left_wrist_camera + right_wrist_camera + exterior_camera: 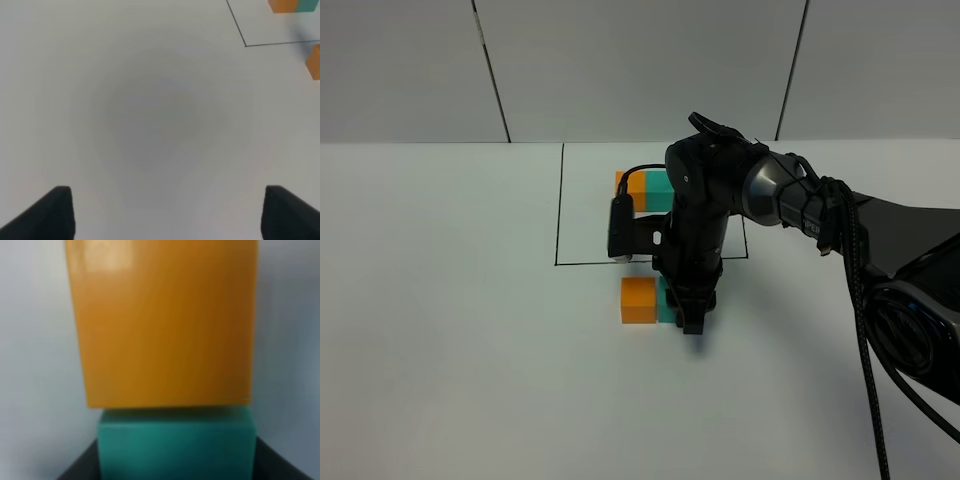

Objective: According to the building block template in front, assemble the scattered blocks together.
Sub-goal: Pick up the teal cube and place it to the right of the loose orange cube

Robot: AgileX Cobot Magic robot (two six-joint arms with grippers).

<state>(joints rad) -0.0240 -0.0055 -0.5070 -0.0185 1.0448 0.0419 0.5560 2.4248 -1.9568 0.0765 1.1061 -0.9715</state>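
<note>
The building block template, an orange and teal bar, lies at the back of the black drawn rectangle. In front of the rectangle, the scattered orange cube sits with the teal cube touching its right side. My right gripper comes down over the teal cube and is shut on it. In the right wrist view the teal cube sits between the dark fingers, pressed against the orange cube. My left gripper is open over bare table, and shows only in its wrist view.
The right arm and its cables reach in from the right edge, covering part of the rectangle. In the left wrist view the rectangle's corner, the template and the orange cube lie far off.
</note>
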